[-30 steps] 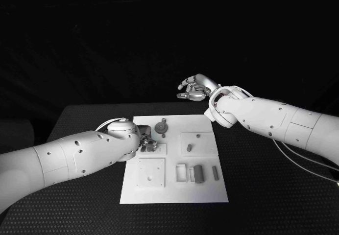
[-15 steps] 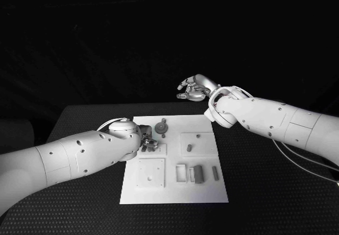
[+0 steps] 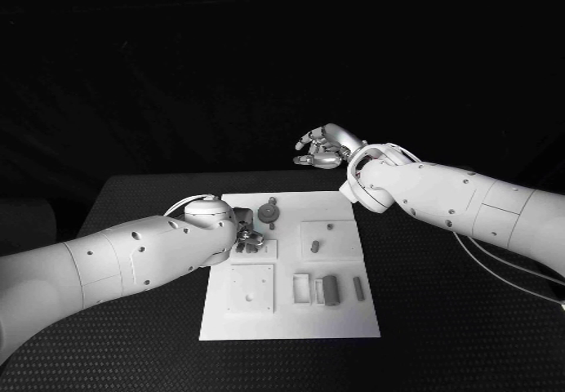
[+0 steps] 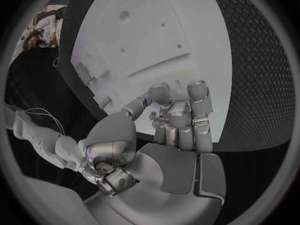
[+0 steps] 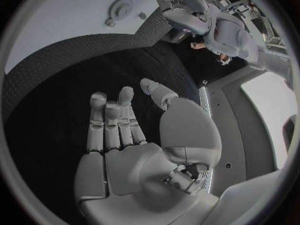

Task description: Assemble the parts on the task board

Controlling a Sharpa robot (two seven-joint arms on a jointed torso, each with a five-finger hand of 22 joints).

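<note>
Your counter (image 3: 141,196) carried the task board (image 3: 295,322) at centre. Your right robot hand (image 3: 324,147) hung released at 12 o'clock beyond it. Your left robot hand (image 3: 247,237), fingers curled, pinched a small part (image 4: 154,116) over the board's 10 o'clock area.

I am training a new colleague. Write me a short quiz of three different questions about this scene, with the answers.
1. True or false: the right hand rests on the task board.
2. Which hand is down at the board's left side? A) the left hand B) the right hand C) both
3. Fill in: in the right wrist view, the right hand holds ____.

Key
1. False: it is raised beyond the board's far edge.
2. A
3. nothing; its fingers are apart.
</note>
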